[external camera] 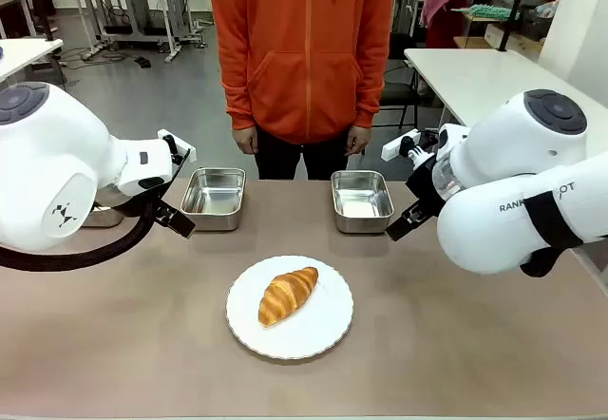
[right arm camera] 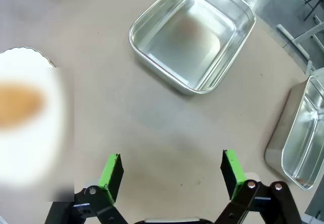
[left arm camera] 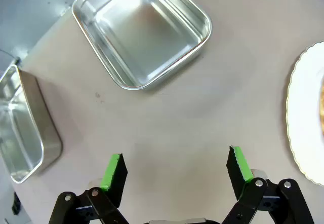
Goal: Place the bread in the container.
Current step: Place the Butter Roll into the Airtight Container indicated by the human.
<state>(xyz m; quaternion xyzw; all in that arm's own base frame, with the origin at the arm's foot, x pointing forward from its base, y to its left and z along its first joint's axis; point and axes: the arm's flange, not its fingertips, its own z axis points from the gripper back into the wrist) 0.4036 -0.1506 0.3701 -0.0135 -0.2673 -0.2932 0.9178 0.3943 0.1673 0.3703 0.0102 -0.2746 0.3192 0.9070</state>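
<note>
The desk (external camera: pixel 114 344) carries a plate (external camera: pixel 323 339), with the left pan (external camera: pixel 214 195) and right pan (external camera: pixel 361 200) beyond. The croissant (external camera: pixel 287 295) lies on the plate. The left pincer (left arm camera: pixel 175 155) and right pincer (right arm camera: pixel 171 156) both gape wide, empty. A hard pinch could crush it or skid the plate; which pan is meant, I can't tell.

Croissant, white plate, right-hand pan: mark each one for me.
croissant (external camera: pixel 288 295), front view, middle of its crust.
white plate (external camera: pixel 330 333), front view, bare surface right of the croissant.
right-hand pan (external camera: pixel 362 207), front view, its empty floor.
</note>
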